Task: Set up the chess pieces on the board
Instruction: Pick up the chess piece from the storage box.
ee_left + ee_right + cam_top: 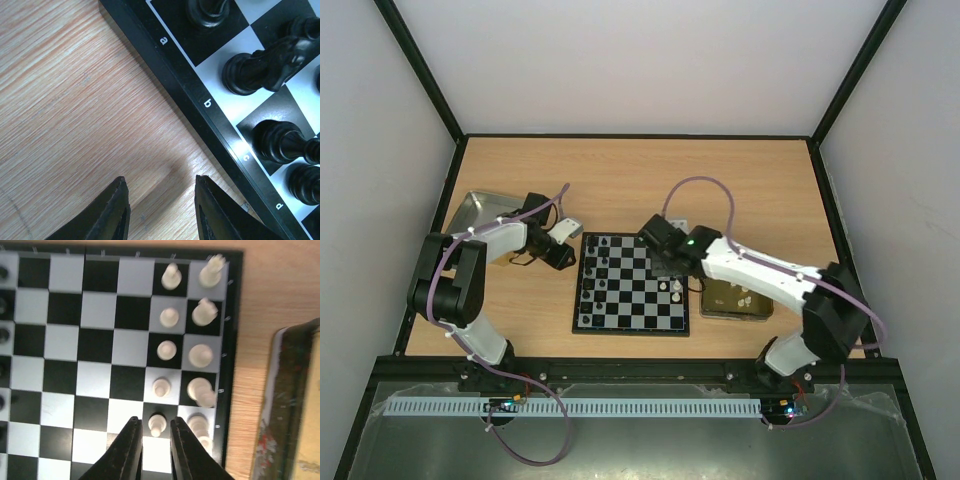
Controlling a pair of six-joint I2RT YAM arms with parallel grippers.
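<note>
The board (630, 331) lies mid-table between the arms. Black pieces (588, 275) stand along its left side and white pieces (676, 290) at its right side. My right gripper (670, 272) hovers over the board's right part. In the right wrist view its jaws (154, 421) stand slightly apart well above a white pawn (156, 424) upright on a black square. My left gripper (565, 255) is open and empty over bare wood (160, 180), just left of the board's rim (200, 95), near a black knight (265, 65).
A gold tray (735, 300) holding a few pieces lies right of the board; its rim shows in the right wrist view (285, 405). A plain silver tray (480, 210) sits at the far left behind the left arm.
</note>
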